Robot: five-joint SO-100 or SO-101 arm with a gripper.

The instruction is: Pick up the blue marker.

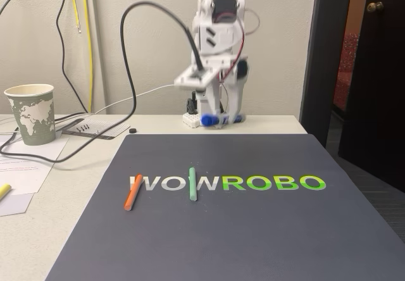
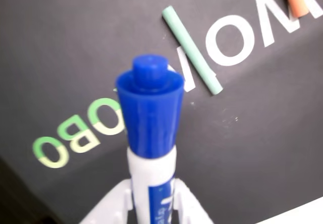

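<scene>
Dark grey matting (image 1: 253, 230) printed with "WOWROBO" lettering covers most of the tabletop (image 1: 158, 124), and the white arm (image 1: 218, 53) stands folded at its far edge in the fixed view, somewhat blurred. Off the mat on the left of that view sit a paper cup (image 1: 31, 113) and loose sheets, well apart from the work area. On the mat lie two thin sticks, the orange stick (image 1: 132, 192) tilted on the first letters and the green stick (image 1: 192, 184) near upright across the lettering; both are apart from each other and untouched. The blue marker (image 2: 150, 133) is off the mat: the wrist view shows its white barrel rising from between the two white fingers (image 2: 108, 209), blue cap pointing toward the camera with the mat far below. The fingers are clenched on the barrel, near the middle of its length, so the marker projects on both sides of the grasp. In the fixed view a blue blob (image 1: 207, 120) low at the arm is probably the cap, though blur prevents certainty. Assessment: the pick appears essentially achieved, and the step in hand is holding it secure. Recommended practice is steady clamping pressure, slow wrist motion, and no sudden swings, since the unsupported ends could lever the barrel loose.
</scene>
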